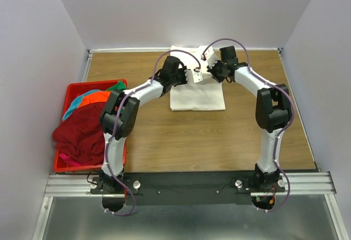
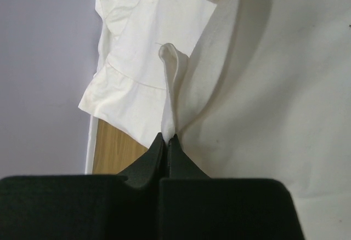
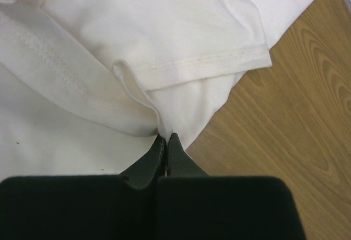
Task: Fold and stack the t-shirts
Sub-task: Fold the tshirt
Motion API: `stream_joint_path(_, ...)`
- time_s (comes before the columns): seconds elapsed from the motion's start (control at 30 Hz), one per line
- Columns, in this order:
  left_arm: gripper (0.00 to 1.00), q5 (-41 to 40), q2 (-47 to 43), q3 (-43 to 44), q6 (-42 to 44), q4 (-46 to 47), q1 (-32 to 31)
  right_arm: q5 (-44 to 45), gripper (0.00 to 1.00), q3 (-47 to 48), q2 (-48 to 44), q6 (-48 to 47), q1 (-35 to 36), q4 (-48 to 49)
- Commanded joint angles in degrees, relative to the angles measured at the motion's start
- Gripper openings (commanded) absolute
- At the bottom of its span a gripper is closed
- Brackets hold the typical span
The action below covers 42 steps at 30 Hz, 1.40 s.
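My left hand [image 2: 167, 141] and right hand [image 3: 166, 140] grip white t-shirt [image 1: 197, 96]; move both in sync, edge taut.

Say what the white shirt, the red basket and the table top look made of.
White t-shirt: soft knit cloth, likely cotton, matte; stitched hems, limp folds. Red basket: probably plastic; rigid straight rim. Table top: wood-grain surface, maybe laminate, smooth.

Open wood table [image 1: 219, 141] between the arm bases and along the right, white shirt [image 1: 197, 98] spread far middle, left arm [image 1: 118, 114] and right arm [image 1: 271, 108] arching toward it, red basket [image 1: 77, 89] of shirts [image 1: 82, 133] blocking the left edge.
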Motion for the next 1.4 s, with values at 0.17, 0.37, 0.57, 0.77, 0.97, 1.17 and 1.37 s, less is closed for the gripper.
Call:
stream_joint_path(0.17, 0.98, -16.49, 2.61, 9.35, -16.19, 6.44, 1.12, 15.89, 0.56, 11.36, 7.49, 14.65, -0.26, 6.45)
stream_joint_path(0.37, 0.98, -21.03, -4.58, 12.11, -20.45, 7.75, 4.11, 16.70, 0.70, 12.01, 4.61, 18.00, -0.61, 7.42)
stream_joint_path(0.57, 0.97, -6.55, -21.71, -5.27, -12.57, 9.35, 5.43, -6.58, 0.73, -1.25, -8.47, 5.56, -1.84, 6.29)
stream_joint_path(0.77, 0.86, 5.35, -37.27, -33.01, 6.39, 7.59, -1.04, -31.10, 0.82, -24.11, -25.43, -32.50, -1.75, -8.12)
stream_joint_path(0.97, 0.81, 4.30, -36.24, -40.44, 5.56, 4.42, -6.86, -23.74, 0.83, -30.46, -25.55, -38.25, -1.31, -8.40)
stream_joint_path(1.17, 0.80, 2.01, -31.06, -40.02, 5.83, 6.35, -8.10, -21.10, 0.83, -30.55, -22.66, -38.25, -1.14, -7.96)
stream_joint_path(1.37, 0.78, -0.19, -22.80, -36.59, 6.62, 5.65, -8.01, -19.96, 0.81, -29.58, -19.49, -36.67, -0.35, -6.82)
